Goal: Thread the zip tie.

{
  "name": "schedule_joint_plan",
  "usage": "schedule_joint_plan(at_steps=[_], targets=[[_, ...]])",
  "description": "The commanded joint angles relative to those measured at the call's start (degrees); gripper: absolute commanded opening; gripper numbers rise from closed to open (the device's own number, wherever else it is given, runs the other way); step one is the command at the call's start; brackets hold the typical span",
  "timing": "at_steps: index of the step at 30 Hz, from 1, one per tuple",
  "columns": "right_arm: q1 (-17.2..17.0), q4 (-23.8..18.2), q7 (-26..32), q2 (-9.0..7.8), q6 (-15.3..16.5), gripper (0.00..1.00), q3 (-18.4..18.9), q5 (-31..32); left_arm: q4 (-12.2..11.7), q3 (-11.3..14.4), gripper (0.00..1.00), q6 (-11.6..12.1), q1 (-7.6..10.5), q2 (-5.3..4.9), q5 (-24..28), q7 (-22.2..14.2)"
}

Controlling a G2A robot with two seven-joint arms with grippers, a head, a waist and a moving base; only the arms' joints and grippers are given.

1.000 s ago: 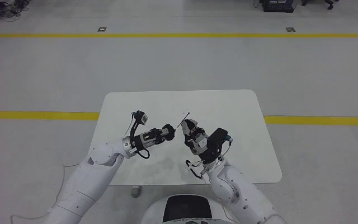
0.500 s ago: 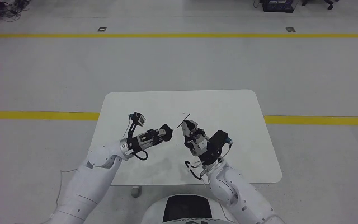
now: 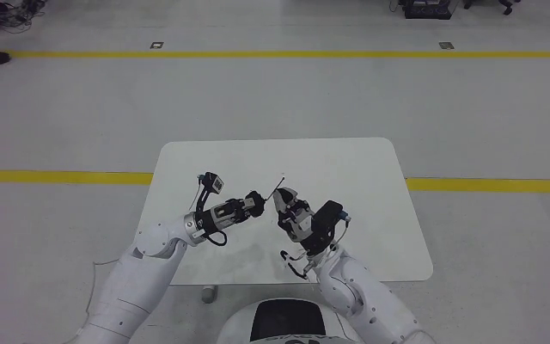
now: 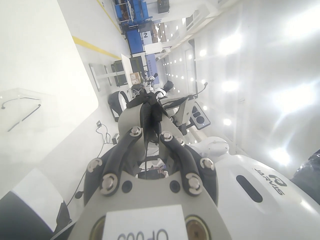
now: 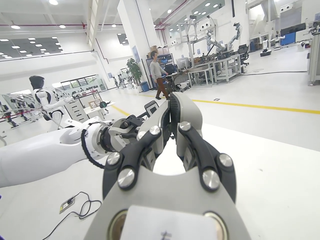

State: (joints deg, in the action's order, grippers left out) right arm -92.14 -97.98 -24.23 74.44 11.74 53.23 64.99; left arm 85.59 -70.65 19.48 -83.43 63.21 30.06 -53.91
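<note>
Above the near middle of one white table (image 3: 361,163) we count two grippers, held up off the surface and facing each other. Their tips are just beside one another, and from overhead we cannot tell whether they touch.

We see one zip tie (image 3: 278,184), a thin black strap. It sticks out from the tip of the right gripper (image 3: 282,199) and slants up and away toward the far side of the table. Only this straight stretch is plain to us, and we cannot make out its head or any loop.

On the right wrist camera, the right gripper (image 5: 172,98) has both fingers pressed flat together with no gap between the black pads, pinching the strap.

The left gripper (image 3: 258,200) comes in from the other side. On its own wrist camera (image 4: 150,101) its two fingers are also drawn tight together. Something dark and narrow crosses at their tips, but we cannot tell whether that is the other end of the strap or part of the gripper beyond.

On the floor past the table we count two yellow lines (image 3: 77,177), one level with the middle of the table and one farther off.
</note>
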Motion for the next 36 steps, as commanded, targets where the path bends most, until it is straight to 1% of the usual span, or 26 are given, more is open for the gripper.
schedule_joint_plan(at_steps=[1, 21, 36], targets=[[0.03, 0.09, -0.03, 0.04, 0.04, 0.0, -0.09, -0.04, 0.0, 0.0, 0.0, 0.0, 0.0, 0.0, 0.0, 0.0], [1.01, 1.9, -1.93, 0.81, -2.06, 0.0, -1.28, 1.54, 0.0, 0.0, 0.0, 0.0, 0.0, 0.0, 0.0, 0.0], [0.77, 2.28, -2.53, 1.07, -2.96, 0.0, -0.94, 2.18, 0.0, 0.0, 0.0, 0.0, 0.0, 0.0, 0.0, 0.0]])
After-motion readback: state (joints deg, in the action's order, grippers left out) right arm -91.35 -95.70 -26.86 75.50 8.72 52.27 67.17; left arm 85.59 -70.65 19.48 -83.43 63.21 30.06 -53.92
